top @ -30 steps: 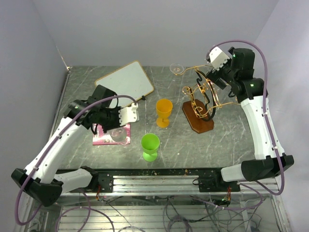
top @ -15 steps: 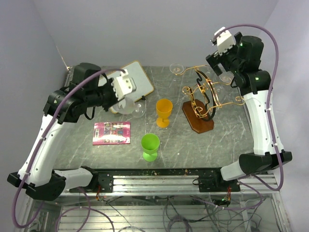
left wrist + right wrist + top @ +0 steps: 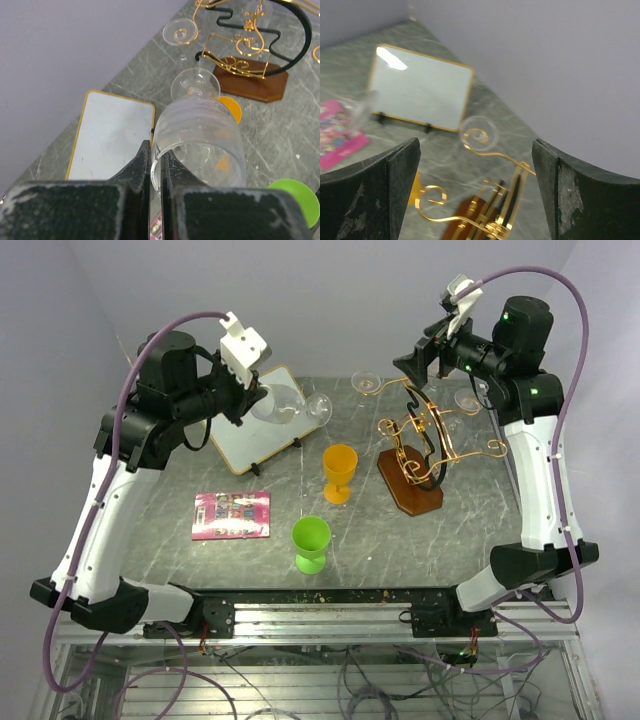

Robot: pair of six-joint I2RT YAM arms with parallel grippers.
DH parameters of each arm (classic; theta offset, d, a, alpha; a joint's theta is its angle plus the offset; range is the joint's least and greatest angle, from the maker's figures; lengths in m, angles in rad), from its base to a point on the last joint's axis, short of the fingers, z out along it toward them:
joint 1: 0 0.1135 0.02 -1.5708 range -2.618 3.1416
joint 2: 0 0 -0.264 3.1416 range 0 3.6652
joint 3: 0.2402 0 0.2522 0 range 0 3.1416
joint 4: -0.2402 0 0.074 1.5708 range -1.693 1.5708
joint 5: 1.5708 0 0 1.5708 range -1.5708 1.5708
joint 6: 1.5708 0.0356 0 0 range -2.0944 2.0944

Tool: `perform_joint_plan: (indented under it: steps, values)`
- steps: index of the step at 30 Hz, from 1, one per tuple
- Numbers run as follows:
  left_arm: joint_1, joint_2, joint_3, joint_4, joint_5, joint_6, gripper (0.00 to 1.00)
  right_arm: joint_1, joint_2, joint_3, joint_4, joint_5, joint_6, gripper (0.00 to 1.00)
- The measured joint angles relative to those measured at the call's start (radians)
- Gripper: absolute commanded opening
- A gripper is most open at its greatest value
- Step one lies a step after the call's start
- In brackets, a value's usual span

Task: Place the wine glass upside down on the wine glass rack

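A clear wine glass [image 3: 283, 403] hangs in the air, lying nearly on its side with its foot pointing right towards the rack. My left gripper [image 3: 258, 403] is shut on its rim; in the left wrist view the fingers [image 3: 143, 162] pinch the rim of the wine glass [image 3: 200, 135]. The wine glass rack [image 3: 420, 445], gold wire arms around a black arch on a brown wooden base [image 3: 410, 488], stands at the right. My right gripper [image 3: 415, 365] hovers open above the rack's back arm, holding nothing, with the wine glass rack [image 3: 495, 215] below it.
Two clear glasses hang upside down on the rack, feet at the back arm [image 3: 367, 383] and the right arm [image 3: 466, 400]. An orange cup [image 3: 340, 472] and a green cup [image 3: 311, 542] stand mid-table. A pink card [image 3: 232, 515] lies at the left; a whiteboard [image 3: 262, 437] lies behind it.
My left arm has lifted the wine glass off the pink card and carried it up and back-right over the whiteboard. My right arm has risen away from the rack, still open.
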Motion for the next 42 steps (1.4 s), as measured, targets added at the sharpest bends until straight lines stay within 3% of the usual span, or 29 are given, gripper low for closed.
perform_joint_plan:
  steps: [8, 16, 20, 35, 42]
  values:
    - [0.0, 0.087, 0.066, 0.119, 0.008, -0.052, 0.07, 0.011, 0.022, -0.138, 0.202, -0.252, 0.341, 0.77]
    - [0.0, 0.111, 0.072, 0.171, 0.041, -0.108, 0.07, 0.05, 0.039, -0.301, 0.357, -0.283, 0.63, 0.71]
    - [0.0, 0.114, 0.073, 0.194, 0.066, -0.131, 0.07, 0.069, 0.039, -0.349, 0.407, -0.289, 0.723, 0.62]
    - [0.0, 0.137, 0.078, 0.222, 0.096, -0.167, 0.07, 0.094, 0.045, -0.402, 0.543, -0.346, 0.86, 0.35]
    - [0.0, 0.138, 0.078, 0.222, 0.1, -0.167, 0.07, 0.095, 0.06, -0.418, 0.575, -0.361, 0.893, 0.15]
